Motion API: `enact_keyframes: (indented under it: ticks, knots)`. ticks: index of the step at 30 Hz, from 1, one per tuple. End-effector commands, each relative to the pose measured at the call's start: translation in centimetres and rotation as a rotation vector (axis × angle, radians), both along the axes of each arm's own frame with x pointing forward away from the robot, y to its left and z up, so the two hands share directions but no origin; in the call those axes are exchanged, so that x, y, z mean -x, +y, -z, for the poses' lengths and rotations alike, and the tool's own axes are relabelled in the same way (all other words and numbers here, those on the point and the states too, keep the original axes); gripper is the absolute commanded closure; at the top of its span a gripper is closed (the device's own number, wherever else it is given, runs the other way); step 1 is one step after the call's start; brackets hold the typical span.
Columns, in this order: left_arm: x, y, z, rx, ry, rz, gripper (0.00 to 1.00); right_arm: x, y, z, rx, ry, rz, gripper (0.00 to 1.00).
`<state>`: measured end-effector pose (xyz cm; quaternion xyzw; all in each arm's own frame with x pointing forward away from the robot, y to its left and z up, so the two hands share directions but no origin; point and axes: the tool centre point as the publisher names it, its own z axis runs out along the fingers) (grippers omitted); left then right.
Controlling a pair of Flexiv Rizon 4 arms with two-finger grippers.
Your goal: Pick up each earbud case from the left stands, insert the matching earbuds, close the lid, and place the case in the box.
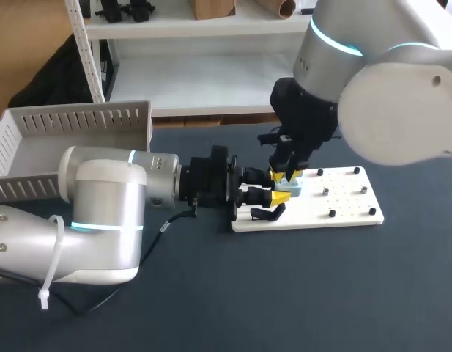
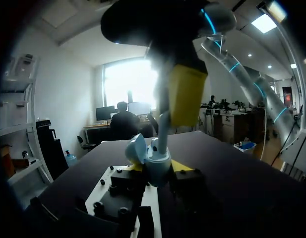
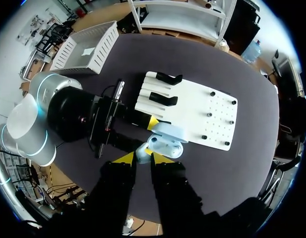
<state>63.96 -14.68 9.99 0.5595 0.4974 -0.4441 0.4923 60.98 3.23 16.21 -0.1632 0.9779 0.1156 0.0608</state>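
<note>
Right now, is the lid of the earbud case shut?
No, in the left wrist view the lid stands tipped open, away from the body of the light blue case.

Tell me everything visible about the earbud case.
The earbud case is pale blue, rounded and smooth like glossy plastic. Its hinged lid stands open. It sits upright off the table, clamped from two sides between the yellow tips of the left tool, by the white board. The right tool hangs right above its opening.
</note>
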Motion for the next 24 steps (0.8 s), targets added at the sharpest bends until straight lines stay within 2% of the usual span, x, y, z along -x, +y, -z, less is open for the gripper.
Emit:
enact_keyframes:
  ticks: [1,24]
  knots:
    - [0.05,-0.01,0.08,0.002,-0.002,-0.003,1.00,-0.17,0.11,0.05,0.004,0.003,0.001,1.00]
    - [0.05,-0.01,0.08,0.002,-0.002,-0.003,1.00,-0.81,-0.25,0.65,0.011,0.011,0.015,1.00]
